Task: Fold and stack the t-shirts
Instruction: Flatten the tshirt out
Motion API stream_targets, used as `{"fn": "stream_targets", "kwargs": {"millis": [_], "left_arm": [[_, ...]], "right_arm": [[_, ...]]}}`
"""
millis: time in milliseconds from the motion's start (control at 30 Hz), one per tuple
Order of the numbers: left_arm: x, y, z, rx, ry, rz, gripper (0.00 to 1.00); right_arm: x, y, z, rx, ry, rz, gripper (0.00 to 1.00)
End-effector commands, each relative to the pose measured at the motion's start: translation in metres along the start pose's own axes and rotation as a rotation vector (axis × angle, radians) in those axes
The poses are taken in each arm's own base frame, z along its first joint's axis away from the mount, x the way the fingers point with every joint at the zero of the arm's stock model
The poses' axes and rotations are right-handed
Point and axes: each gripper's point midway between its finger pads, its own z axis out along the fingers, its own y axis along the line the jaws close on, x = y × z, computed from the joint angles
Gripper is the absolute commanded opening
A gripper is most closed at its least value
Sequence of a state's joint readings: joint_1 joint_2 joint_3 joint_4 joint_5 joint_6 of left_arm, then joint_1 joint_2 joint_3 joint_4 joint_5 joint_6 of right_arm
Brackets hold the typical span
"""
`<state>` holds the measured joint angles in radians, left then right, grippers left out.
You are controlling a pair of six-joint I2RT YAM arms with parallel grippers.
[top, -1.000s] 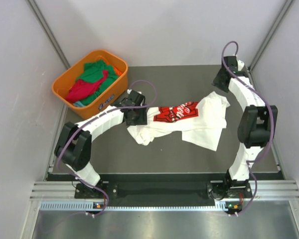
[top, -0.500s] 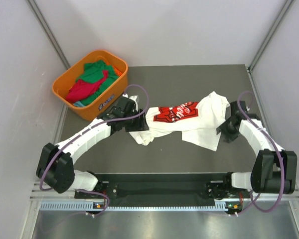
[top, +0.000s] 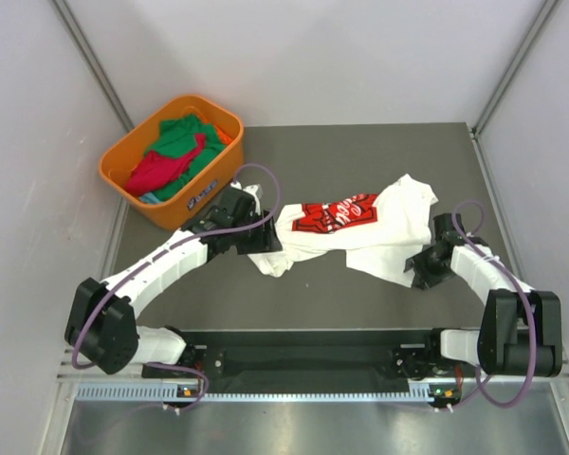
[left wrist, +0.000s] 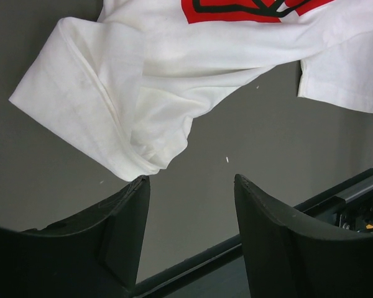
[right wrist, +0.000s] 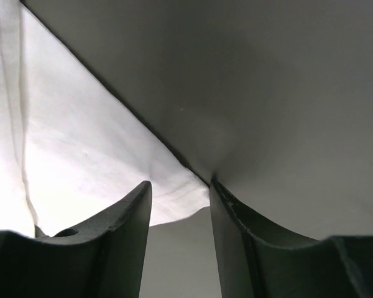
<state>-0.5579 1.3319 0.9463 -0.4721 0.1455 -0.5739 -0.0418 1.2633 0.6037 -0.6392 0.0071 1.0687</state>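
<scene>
A white t-shirt point(top: 379, 227) with a red chest print point(top: 337, 213) lies crumpled across the middle of the dark table. My left gripper point(top: 262, 245) hovers open at its left sleeve end. In the left wrist view the sleeve point(left wrist: 105, 105) lies just past the left fingertip, and nothing sits between the fingers of the left gripper point(left wrist: 189, 180). My right gripper point(top: 420, 272) is low at the shirt's near right corner. In the right wrist view that corner point(right wrist: 174, 195) lies between the parted tips of the right gripper point(right wrist: 180, 185). A green t-shirt point(top: 182, 137) and a red t-shirt point(top: 155, 172) lie bunched in the basket.
The orange plastic basket point(top: 119, 178) stands at the back left of the table. Grey walls close in both sides. The table's front rail point(left wrist: 345, 195) runs just past the left gripper's fingers.
My right arm has swung from the back right down to the shirt's near right corner. The left gripper has come forward and higher at the sleeve. The shirt has barely shifted.
</scene>
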Motion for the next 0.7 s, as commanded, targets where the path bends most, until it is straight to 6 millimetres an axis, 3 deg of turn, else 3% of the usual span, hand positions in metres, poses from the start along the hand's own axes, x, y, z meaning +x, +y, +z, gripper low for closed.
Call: {"fn": "stream_targets", "kwargs": {"millis": [0,100,167,233,333,367,400,433,467,500,533,600,667], "left_arm": [[-0.007,-0.007,-0.005,0.027,-0.033,0.003,0.61],[-0.008,-0.004,-0.006,0.007,-0.041,0.002,0.61],[-0.012,0.001,-0.009,-0.019,-0.069,0.001,0.61],[-0.013,0.003,-0.009,-0.031,-0.077,-0.002,0.61],[-0.014,0.001,-0.009,-0.027,-0.071,-0.001,0.61],[-0.015,0.001,-0.009,-0.028,-0.069,0.0,0.61],[-0.016,0.002,-0.009,-0.035,-0.072,0.003,0.61],[-0.02,0.001,-0.012,-0.042,-0.08,0.008,0.61],[-0.023,0.001,-0.014,-0.054,-0.087,0.015,0.61],[-0.028,0.003,-0.016,-0.073,-0.1,0.027,0.61],[-0.042,0.004,-0.023,-0.106,-0.148,0.033,0.61],[-0.05,0.004,-0.032,-0.128,-0.165,0.054,0.61],[-0.061,-0.002,-0.041,-0.122,-0.195,0.062,0.62]], "right_arm": [[0.003,-0.006,0.013,0.016,-0.007,0.043,0.42],[0.004,-0.011,0.015,0.033,-0.005,0.05,0.37],[0.0,-0.012,0.015,0.04,-0.027,0.046,0.22],[-0.005,-0.006,0.012,0.03,-0.043,0.037,0.0],[-0.027,0.019,-0.009,-0.033,-0.118,-0.023,0.0],[-0.038,0.025,-0.024,-0.057,-0.169,-0.073,0.0],[-0.055,0.047,-0.049,-0.118,-0.232,-0.09,0.0],[-0.064,0.056,-0.067,-0.149,-0.276,-0.108,0.0],[-0.076,0.057,-0.092,-0.163,-0.349,-0.133,0.0],[-0.09,0.075,-0.128,-0.235,-0.421,-0.131,0.0],[-0.097,0.08,-0.15,-0.269,-0.463,-0.135,0.0],[-0.107,0.09,-0.203,-0.366,-0.558,-0.142,0.0],[-0.103,0.092,-0.23,-0.433,-0.574,-0.144,0.0]]}}
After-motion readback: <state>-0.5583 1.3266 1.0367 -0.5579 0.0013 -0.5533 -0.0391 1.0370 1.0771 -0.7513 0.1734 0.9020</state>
